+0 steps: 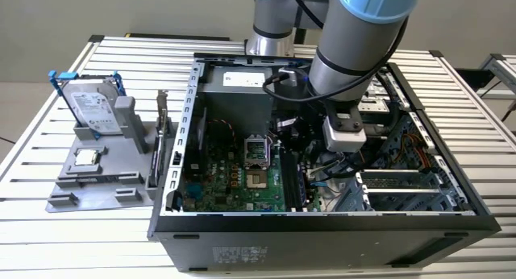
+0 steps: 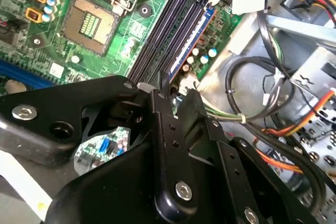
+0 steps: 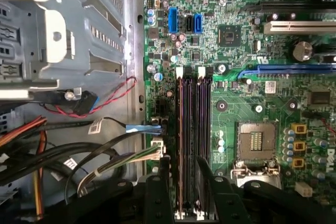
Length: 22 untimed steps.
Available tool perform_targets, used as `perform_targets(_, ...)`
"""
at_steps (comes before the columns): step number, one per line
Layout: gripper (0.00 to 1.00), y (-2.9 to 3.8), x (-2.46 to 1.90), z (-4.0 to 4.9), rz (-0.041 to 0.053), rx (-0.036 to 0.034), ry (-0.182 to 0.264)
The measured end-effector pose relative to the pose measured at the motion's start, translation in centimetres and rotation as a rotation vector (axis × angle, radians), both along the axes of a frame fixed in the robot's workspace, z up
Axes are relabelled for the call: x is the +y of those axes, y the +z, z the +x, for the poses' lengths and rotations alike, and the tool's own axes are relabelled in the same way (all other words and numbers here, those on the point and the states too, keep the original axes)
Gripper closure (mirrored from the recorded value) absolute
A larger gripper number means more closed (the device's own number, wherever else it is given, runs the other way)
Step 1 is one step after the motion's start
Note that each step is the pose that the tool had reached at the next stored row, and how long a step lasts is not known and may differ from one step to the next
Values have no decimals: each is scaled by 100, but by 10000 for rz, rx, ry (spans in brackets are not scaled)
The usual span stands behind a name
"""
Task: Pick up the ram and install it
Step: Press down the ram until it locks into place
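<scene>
Gripper [image 2: 176, 98] fingertips hidden behind own black linkage in second wrist view; open or closed, cannot tell. Ram [image 2: 190, 40] near end covered by gripper body, toward 6 o'clock. Memory slots [image 3: 191, 140] cut off at 6 o'clock edge in first wrist view. Arm [image 1: 354, 55] covers case interior [image 1: 419, 188] partly in exterior view.

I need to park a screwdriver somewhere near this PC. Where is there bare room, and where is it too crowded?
Bare slatted table lies in front of the grey parts holder, at the exterior view's left of the computer case. More lies behind the hard drive. Inside the case is crowded: the gripper sits over the memory slots, with cables alongside.
</scene>
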<state>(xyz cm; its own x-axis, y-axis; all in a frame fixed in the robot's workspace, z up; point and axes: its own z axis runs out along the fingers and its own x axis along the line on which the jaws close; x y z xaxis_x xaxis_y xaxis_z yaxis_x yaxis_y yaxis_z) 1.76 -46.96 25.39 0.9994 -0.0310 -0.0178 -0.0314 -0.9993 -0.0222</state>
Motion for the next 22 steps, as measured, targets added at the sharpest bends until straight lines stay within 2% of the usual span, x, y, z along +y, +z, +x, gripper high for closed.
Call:
perform_targets(2, 0, 22, 0, 0, 1, -1, 1)
perform_targets(12, 0, 26, 0, 0, 0, 0, 0)
perform_targets(13, 100, 27, 0, 0, 1, 0, 0)
perform_targets(22, 100, 41, 0, 0, 1, -1, 0)
